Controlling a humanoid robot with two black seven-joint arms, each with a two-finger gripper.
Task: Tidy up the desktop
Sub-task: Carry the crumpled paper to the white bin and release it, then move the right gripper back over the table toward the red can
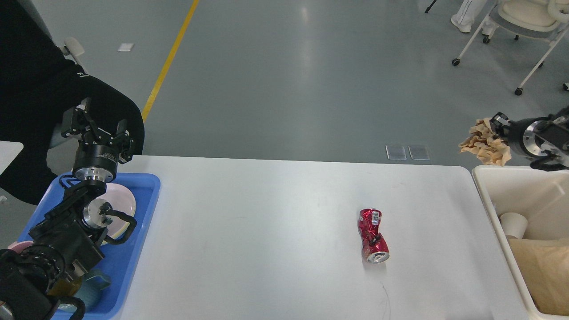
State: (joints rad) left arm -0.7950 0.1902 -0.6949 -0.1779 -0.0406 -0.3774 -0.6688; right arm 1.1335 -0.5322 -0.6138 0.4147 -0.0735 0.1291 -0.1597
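The white desktop (266, 231) fills the middle of the head view. A crushed red can (372, 235) lies on it, right of centre. My right gripper (497, 129) is shut on a crumpled wad of brown paper (484, 143), held in the air above the far left corner of the cream-white bin (489, 195). Over the far end of the blue tray (133, 249) at the left, my left gripper (95, 124) points level ahead, open, holding nothing.
The blue tray holds a pale pink plate (120, 204) and a teal cup (91, 289). A white paper cup (513, 224) and brown paper (544, 275) lie in the bin. A wheeled chair frame (511, 40) stands on the floor at far right.
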